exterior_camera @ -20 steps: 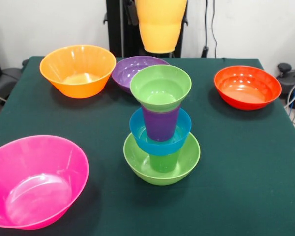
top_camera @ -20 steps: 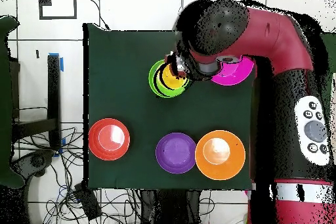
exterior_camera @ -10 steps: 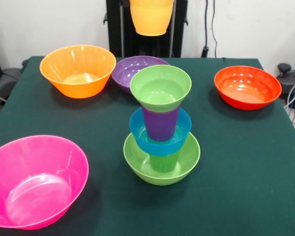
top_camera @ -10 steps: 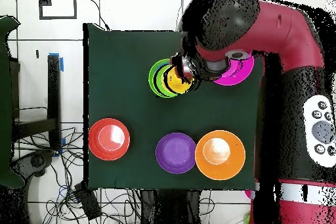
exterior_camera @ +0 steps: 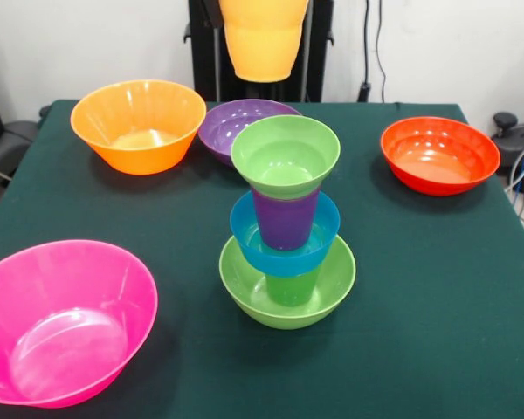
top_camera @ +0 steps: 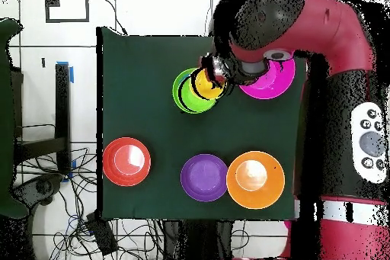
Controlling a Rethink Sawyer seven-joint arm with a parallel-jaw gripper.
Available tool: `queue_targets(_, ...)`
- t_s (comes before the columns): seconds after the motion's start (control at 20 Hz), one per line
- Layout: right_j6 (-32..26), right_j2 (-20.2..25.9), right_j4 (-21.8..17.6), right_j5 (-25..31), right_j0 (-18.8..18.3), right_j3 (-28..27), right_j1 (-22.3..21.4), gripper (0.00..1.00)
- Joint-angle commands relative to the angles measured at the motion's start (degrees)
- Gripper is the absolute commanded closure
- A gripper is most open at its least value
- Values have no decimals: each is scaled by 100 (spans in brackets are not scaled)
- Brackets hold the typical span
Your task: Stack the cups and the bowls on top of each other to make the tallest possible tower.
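Note:
The tower stands mid-table: a lime-green bowl (exterior_camera: 244, 288), a green cup (exterior_camera: 293, 288) in it, a blue bowl (exterior_camera: 284, 260), a purple cup (exterior_camera: 285, 220) and a small green bowl (exterior_camera: 286, 157) on top. The yellow-orange cup (exterior_camera: 262, 39) hangs in the air at the top edge, behind and well above the tower, its rim cut off by the picture's edge. In the overhead view my gripper (top_camera: 215, 70) is shut on the yellow-orange cup (top_camera: 204, 83), which overlaps the right side of the tower (top_camera: 185, 93). The arm hides the grip itself.
A large orange bowl (exterior_camera: 138, 125) and a purple bowl (exterior_camera: 236, 122) stand at the back left. A red-orange bowl (exterior_camera: 439, 154) stands at the back right. A large pink bowl (exterior_camera: 61, 319) is at the front left, partly under my arm in the overhead view (top_camera: 270, 83).
The held yellow-orange cup rose and shifted left in the front view, then came down a little. The tower and the other bowls have not moved.

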Motion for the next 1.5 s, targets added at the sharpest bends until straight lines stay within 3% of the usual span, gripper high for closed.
queue_targets(0.05,147,-85,-428,345,306,-198,482,100)
queue_targets(1.05,-80,-208,-573,452,351,-375,688,100)
queue_targets(1.5,-69,-251,-553,115,316,-78,644,100)
